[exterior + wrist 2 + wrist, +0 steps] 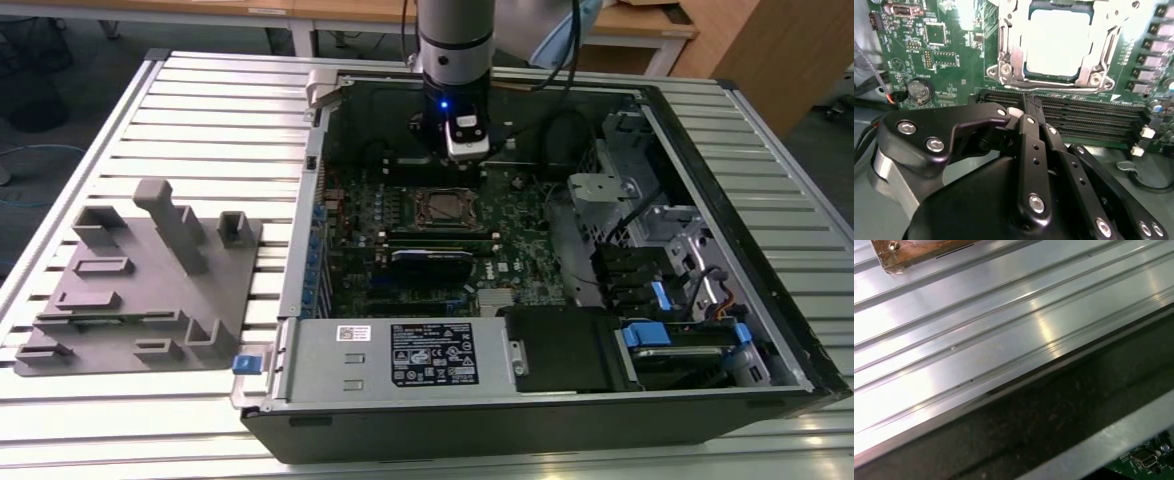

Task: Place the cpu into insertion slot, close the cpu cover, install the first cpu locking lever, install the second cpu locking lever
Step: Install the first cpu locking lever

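The black claw (pixel 1030 107) is held with its fingers together, empty, just above the memory slots. The dull silver square cpu (pixel 1058 42) is seated in the silver-rimmed insertion slot (pixel 1011 75), so nothing is gripped.

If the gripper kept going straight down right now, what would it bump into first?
Probably the memory slots: in the second wrist view the gripper has its tips over them, just short of the cpu in its socket. Depth is hard to judge.

Grey cylindrical arm (pixel 455 35) with blue light; black linkage tool (pixel 1031 107) studded with silver screws
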Motion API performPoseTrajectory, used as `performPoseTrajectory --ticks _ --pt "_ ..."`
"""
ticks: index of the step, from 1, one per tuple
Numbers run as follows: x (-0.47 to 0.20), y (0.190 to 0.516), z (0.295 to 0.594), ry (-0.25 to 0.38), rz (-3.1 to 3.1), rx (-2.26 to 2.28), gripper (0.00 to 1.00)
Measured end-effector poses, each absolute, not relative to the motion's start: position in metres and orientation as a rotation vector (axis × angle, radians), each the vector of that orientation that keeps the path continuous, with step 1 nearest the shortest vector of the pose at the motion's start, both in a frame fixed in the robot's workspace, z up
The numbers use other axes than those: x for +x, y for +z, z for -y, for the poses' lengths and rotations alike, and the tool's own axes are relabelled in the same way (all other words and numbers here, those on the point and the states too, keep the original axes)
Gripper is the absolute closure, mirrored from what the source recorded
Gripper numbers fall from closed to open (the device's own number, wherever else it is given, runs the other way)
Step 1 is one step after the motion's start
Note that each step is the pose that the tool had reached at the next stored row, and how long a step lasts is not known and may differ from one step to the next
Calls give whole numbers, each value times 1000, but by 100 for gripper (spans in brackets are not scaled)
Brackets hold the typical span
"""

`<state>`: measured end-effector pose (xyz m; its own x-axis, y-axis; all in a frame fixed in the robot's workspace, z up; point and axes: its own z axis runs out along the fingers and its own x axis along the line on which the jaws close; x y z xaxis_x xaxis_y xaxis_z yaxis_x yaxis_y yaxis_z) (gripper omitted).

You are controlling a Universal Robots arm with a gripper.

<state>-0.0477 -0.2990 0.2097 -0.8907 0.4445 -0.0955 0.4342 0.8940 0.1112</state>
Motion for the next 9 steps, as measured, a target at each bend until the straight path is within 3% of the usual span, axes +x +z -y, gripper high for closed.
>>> performPoseTrajectory --ticks 9 --pt "-48 210 302 89 -2970 643 90"
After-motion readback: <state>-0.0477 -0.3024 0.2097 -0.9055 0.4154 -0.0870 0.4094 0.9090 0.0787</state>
